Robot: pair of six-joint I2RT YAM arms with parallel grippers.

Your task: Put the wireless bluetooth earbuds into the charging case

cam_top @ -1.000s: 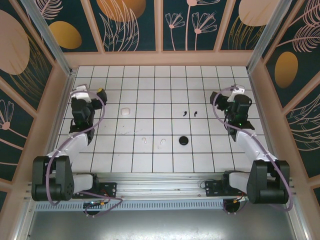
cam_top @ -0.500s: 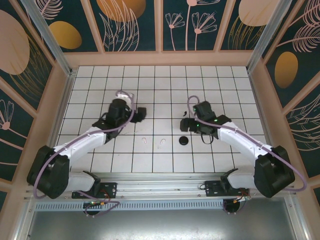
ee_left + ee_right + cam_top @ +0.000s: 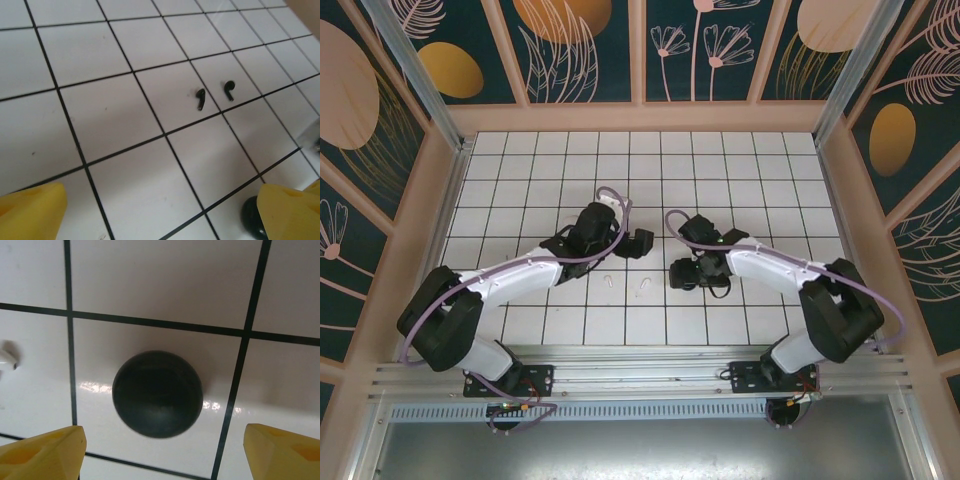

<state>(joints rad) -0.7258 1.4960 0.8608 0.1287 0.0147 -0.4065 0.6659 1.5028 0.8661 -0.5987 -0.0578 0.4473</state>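
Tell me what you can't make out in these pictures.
Black case, right wrist view: blurred, lid state unclear.
Same case, left wrist view: cut by bottom edge and a yellow fingertip.
White earbud, right wrist view: cut by left edge.
White earbuds, top view: too small for detail.

I'm looking at a white tiled table [image 3: 520, 160] with dark grid lines. At lower centre of the top view lie the left white earbud [image 3: 608, 281] and the right white earbud [image 3: 645, 286], near each other but apart. In the left wrist view, right of centre, one black earbud [image 3: 200, 99] and the other black earbud [image 3: 229, 89] flank a grid line. The round black case [image 3: 157, 394] sits mid-frame in the right wrist view. The white speck at that frame's left edge may be an earbud.
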